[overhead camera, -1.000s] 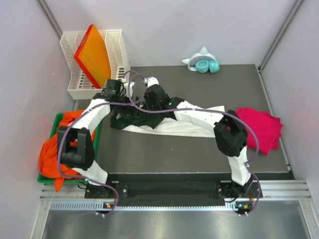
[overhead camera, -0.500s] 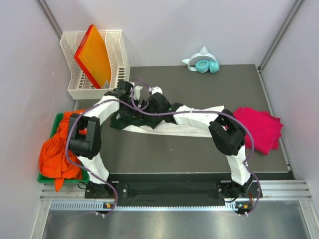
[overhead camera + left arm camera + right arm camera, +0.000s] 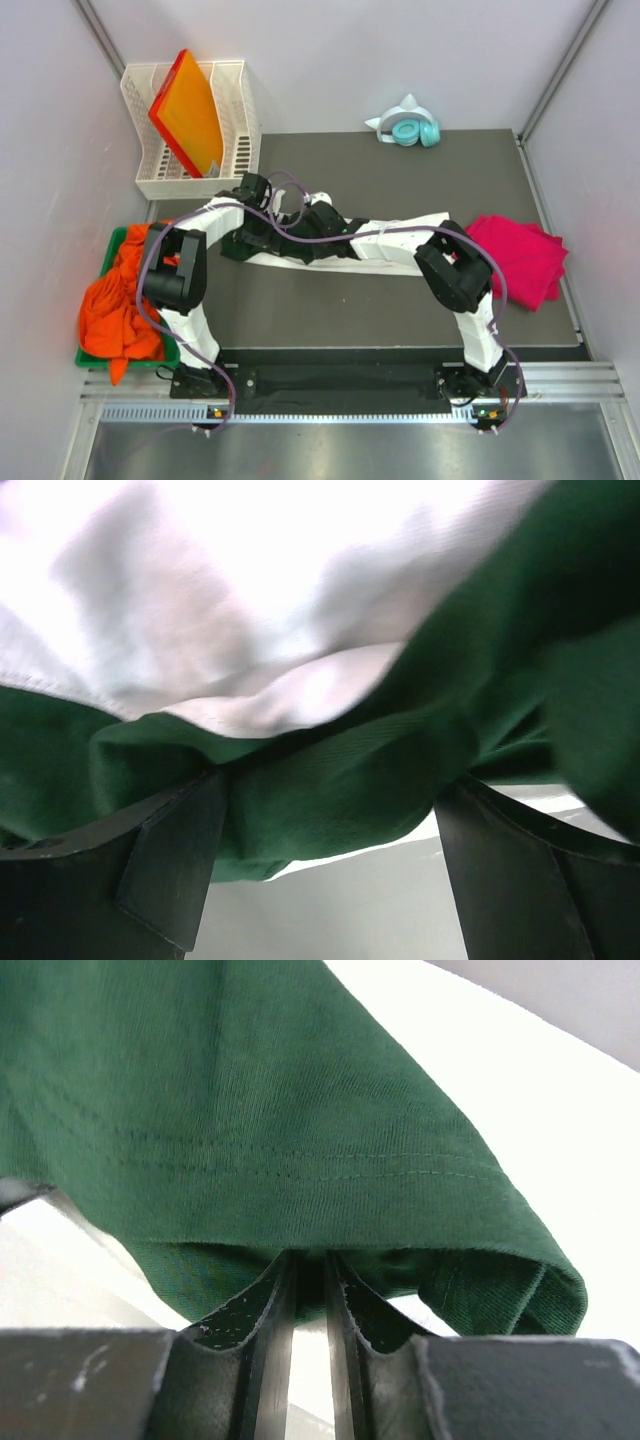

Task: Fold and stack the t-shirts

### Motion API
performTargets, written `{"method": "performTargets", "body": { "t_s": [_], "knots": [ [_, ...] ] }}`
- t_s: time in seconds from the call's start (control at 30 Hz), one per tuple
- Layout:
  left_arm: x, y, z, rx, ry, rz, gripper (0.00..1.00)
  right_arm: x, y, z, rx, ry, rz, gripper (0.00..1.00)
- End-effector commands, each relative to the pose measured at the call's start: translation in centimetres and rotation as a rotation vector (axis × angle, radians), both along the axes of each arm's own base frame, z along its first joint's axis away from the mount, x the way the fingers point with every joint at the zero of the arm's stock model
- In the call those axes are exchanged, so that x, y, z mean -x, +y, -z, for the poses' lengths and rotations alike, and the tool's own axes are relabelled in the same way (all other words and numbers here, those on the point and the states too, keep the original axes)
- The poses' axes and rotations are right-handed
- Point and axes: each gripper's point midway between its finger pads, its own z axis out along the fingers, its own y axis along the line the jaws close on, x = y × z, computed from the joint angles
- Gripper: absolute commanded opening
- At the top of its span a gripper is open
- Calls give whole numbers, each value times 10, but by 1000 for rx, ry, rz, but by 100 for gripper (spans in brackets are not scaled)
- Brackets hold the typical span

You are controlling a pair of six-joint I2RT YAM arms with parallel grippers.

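Gathering the shirt's left end for a fold

On the dark table [image 3: 400, 310] the green-and-white t-shirt [image 3: 290, 264] lies stretched across the middle, its green end to the left, where both arms meet over it. A folded pink shirt [image 3: 520, 258] waits at the right edge (probably the stack to build on), and orange shirts [image 3: 110, 300] fill the bin off the left side. The right gripper [image 3: 310, 1300] is at the shirt's green hem [image 3: 300, 1175], its jaws slightly apart and not yet closed on the cloth. The left gripper [image 3: 330, 860] has its jaws wide apart, green fabric sagging between them but not pinched. To do this step well, I judge both should close on the same edge before any lift, catching both layers. The two grips should then rise together and level, so the cloth carries over flat instead of twisting or bunching
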Motion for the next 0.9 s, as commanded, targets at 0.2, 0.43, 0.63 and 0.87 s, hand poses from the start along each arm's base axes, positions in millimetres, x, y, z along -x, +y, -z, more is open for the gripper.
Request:
{"method": "performTargets", "body": {
  "t_s": [0.2, 0.43, 0.63, 0.87],
  "knots": [
    [16, 38, 6, -84, 51, -73, 86, -26, 21, -82, -108, -151, -27, 19],
    [16, 37, 3, -82, 51, -75, 85, -73, 8, -92, -79, -182, 42, 18],
    [20, 38, 3, -83, 60, -68, 85, -113, -22, -76, -73, -154, 143, 19],
    [21, 40, -5, -94, 46, -52, 84, -135, -43, -82, -65, -174, 196, 17]
  ]
}}
